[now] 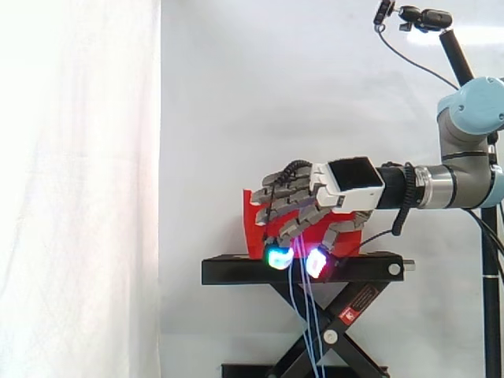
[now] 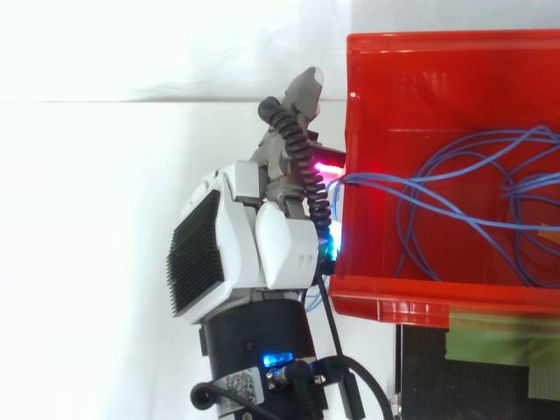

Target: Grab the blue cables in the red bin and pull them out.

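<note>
The red bin (image 2: 455, 52) holds loops of thin blue cables (image 2: 455, 206). A few strands run over the bin's wall to my hand (image 2: 254, 236), which sits just outside that wall. Seen from the side, the hand (image 1: 346, 185) hovers at the bin (image 1: 253, 216) with its fingers curled downward, the pads glowing green and red. The fingers are closed on the blue cables (image 1: 303, 311), whose free ends hang down past the stand. The hand hides much of the bin in the side view.
The bin stands on a black scissor-lift stand (image 1: 236, 270) before a white curtain. A camera on a black pole (image 1: 425, 17) stands at the upper right behind the arm. A dark and green surface (image 2: 490, 350) lies beside the bin.
</note>
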{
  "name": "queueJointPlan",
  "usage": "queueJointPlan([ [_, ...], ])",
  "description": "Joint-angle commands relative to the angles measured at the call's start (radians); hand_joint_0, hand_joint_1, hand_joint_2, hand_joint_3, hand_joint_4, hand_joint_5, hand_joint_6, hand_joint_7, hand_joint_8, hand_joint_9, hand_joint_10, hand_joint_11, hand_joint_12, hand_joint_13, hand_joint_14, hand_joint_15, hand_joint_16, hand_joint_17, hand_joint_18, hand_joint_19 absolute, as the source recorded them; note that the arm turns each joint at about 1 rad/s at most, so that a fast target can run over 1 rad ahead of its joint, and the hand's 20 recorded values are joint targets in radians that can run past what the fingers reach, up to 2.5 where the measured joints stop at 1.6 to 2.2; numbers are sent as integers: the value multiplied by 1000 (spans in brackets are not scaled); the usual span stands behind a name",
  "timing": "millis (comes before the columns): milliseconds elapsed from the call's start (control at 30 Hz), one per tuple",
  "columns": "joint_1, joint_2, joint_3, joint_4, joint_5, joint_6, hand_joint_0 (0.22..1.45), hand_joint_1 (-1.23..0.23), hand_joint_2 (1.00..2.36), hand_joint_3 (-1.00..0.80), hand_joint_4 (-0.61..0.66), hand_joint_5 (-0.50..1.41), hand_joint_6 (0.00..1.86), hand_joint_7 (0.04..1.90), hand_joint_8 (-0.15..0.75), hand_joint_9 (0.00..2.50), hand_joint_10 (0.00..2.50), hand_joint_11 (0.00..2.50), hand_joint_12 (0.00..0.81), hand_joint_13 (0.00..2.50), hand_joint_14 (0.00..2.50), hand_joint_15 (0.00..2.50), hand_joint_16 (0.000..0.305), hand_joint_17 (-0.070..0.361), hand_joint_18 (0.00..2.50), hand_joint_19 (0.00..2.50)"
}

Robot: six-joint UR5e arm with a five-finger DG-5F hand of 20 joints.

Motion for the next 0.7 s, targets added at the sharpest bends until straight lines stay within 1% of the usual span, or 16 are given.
queueJointPlan([
  [0, 0, 0, 0, -4, 0, -1, 833, -1030, 1000, -1000, -27, 851, 7, 764, 202, 632, 11, 320, 304, 455, 8, 194, 40, 90, 325, 231],
  [133, 0, 0, 0, 6, 0, 0, 833, -1029, 1000, -1000, -8, 802, 13, 655, 202, 628, 11, 311, 305, 453, 8, 198, 40, 90, 323, 228],
  [233, 0, 0, 0, 13, 0, -1, 833, -1028, 1000, -1000, 5, 790, 13, 620, 202, 627, 13, 306, 306, 453, 7, 194, 40, 89, 322, 231],
  [667, -2, 0, 0, 10, 0, -7, 833, -1029, 1000, -1000, 18, 791, 15, 600, 204, 628, 11, 307, 307, 452, 8, 197, 40, 89, 321, 231],
])
